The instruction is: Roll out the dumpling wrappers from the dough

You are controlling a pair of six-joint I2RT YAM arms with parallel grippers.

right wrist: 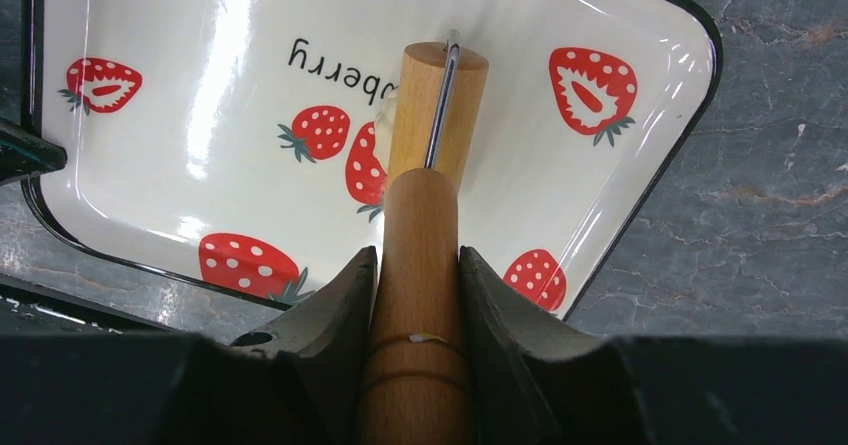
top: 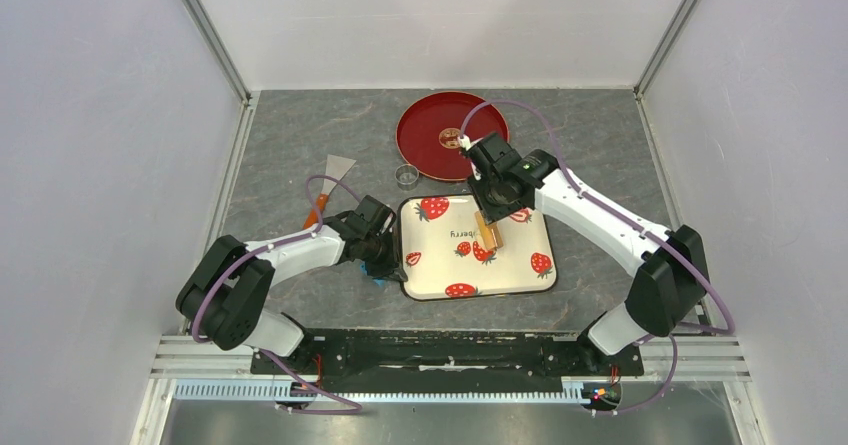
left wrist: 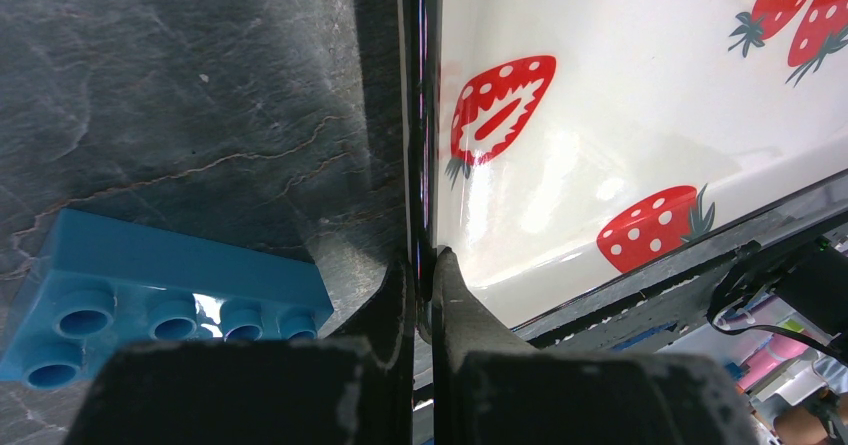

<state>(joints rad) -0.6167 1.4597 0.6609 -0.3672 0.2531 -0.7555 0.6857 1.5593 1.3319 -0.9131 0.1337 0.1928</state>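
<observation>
Grey stone tabletop (top: 300, 155) bears a white strawberry-print tray (top: 505, 275), rim pinched by the left gripper (left wrist: 425, 265). Right gripper (right wrist: 418, 265) clamps a wooden rolling pin (right wrist: 415, 105) over it; no finished wrapper shows.

White shells (top: 585, 205) with black joints (top: 665, 285) on both arms. Thin purple cables (top: 500, 102) looping alongside. Dark, scuffed fingers (left wrist: 462, 310) at lower frame.
</observation>
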